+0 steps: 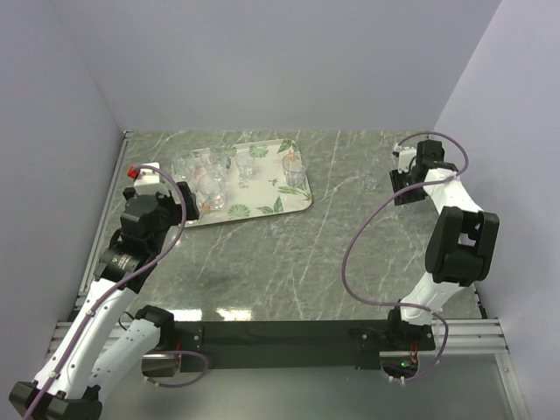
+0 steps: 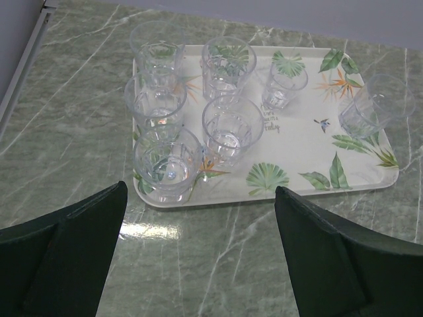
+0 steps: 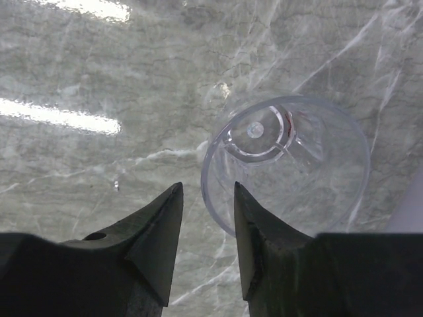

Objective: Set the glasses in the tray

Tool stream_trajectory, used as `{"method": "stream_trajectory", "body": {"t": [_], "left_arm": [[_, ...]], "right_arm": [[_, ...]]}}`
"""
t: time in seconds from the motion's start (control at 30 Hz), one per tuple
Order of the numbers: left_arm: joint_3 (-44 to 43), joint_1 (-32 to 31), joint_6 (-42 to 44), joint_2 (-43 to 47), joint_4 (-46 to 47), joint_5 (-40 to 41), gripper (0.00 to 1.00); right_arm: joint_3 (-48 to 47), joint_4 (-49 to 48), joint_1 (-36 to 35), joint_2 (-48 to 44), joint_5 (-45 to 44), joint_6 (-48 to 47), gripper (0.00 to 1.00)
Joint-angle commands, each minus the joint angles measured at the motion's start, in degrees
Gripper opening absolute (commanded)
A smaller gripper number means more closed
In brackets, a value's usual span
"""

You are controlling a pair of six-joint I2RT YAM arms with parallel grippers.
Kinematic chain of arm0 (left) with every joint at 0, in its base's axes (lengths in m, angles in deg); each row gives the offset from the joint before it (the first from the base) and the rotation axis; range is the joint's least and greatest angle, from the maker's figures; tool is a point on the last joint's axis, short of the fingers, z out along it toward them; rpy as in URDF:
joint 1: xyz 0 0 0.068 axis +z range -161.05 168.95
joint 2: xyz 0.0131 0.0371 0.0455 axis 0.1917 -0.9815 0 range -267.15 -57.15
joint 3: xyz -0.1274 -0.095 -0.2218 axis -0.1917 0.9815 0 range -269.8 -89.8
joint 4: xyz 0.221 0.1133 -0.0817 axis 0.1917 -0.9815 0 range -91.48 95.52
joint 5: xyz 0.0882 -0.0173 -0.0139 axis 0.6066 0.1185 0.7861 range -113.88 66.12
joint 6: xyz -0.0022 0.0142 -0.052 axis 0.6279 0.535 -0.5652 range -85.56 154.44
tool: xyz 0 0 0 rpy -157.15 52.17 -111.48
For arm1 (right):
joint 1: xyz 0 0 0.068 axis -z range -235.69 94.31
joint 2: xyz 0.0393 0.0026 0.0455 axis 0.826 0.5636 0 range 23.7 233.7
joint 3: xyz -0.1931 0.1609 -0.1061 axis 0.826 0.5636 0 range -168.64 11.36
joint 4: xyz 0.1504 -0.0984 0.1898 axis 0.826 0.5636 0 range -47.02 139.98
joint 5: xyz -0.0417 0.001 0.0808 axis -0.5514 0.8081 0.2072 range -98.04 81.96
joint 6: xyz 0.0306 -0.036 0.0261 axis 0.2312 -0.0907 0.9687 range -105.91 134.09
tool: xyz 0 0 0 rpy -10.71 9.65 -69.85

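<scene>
The leaf-print tray [image 1: 267,191] lies at the back left and holds several clear glasses [image 1: 210,179]; the left wrist view shows them standing upright on the tray [image 2: 297,142], most in its left half [image 2: 231,129], one at its right end [image 2: 377,105]. One more glass [image 1: 370,181] stands alone on the table to the right. My right gripper [image 1: 401,185] is beside it; in the right wrist view the gripper [image 3: 207,188] is open by a narrow gap at the left rim of this glass [image 3: 317,185]. My left gripper [image 2: 199,193] is open and empty just in front of the tray.
A white box with a red cap [image 1: 144,175] sits left of the tray, mounted on the left gripper [image 1: 191,203]. White walls close in the left, back and right of the green marble table [image 1: 289,254]. A metal rail [image 1: 114,188] runs along its left edge.
</scene>
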Motion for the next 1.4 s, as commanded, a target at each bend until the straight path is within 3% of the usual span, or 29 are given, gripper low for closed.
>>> {"method": "stream_trajectory", "body": {"t": [0.0, 0.2, 0.33, 0.6, 0.93, 1.1, 1.37], "left_arm": [[-0.1, 0.1, 0.9, 0.7, 2.3, 0.9, 0.99], [0.0, 0.1, 0.9, 0.8, 2.4, 1.1, 0.99], [0.0, 0.2, 0.9, 0.8, 2.4, 1.2, 0.99], [0.2, 0.1, 0.9, 1.0, 2.5, 1.3, 0.99], [0.2, 0.2, 0.9, 1.1, 2.5, 1.8, 0.99], [0.4, 0.2, 0.9, 1.2, 2.5, 2.5, 0.99], [0.6, 0.2, 1.1, 2.2, 2.7, 5.2, 0.99]], "right_arm": [[-2.3, -1.5, -0.9, 1.1, -1.7, -1.1, 0.37], [-1.1, -2.0, -1.3, 1.4, -1.9, -2.2, 0.11], [1.5, -3.4, -1.8, -1.6, -1.7, -3.3, 0.01], [6.2, 3.5, -4.5, -10.2, 8.6, -12.6, 0.0], [8.3, 8.9, -19.6, -20.9, 17.3, -20.5, 0.0], [1.8, 12.2, -29.4, -19.0, 18.1, -23.2, 0.0], [-14.7, 15.2, -40.9, -6.7, 16.2, -29.0, 0.0]]}}
